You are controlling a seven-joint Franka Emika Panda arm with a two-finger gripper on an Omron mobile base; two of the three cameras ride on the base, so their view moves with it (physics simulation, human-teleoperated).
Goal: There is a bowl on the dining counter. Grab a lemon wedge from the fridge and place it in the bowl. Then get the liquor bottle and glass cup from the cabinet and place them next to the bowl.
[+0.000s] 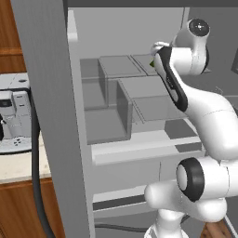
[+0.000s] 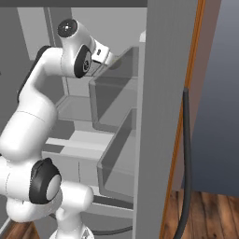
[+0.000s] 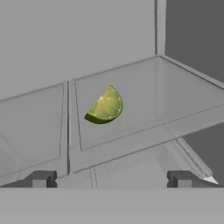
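The lemon wedge (image 3: 105, 107), yellow-green with a darker rind, lies on a grey shelf inside the fridge (image 1: 139, 88), whose doors stand open. My gripper (image 3: 113, 180) is open, its two dark fingertips (image 3: 41, 179) spread wide. It hangs short of the wedge with nothing between the fingers. A speck of green, the lemon wedge (image 1: 152, 63), peeks out beside my forearm in the left base view. In the right base view my hand (image 2: 100, 53) reaches onto the upper shelf. The bowl, dining counter, cabinet, liquor bottle and glass cup are out of view.
The open fridge door (image 1: 44, 116) stands close on my left and the other door (image 2: 161, 116), with grey bins (image 2: 112, 102), close on my right. A coffee machine (image 1: 11, 111) sits on a beige counter (image 1: 18, 169) past the left door.
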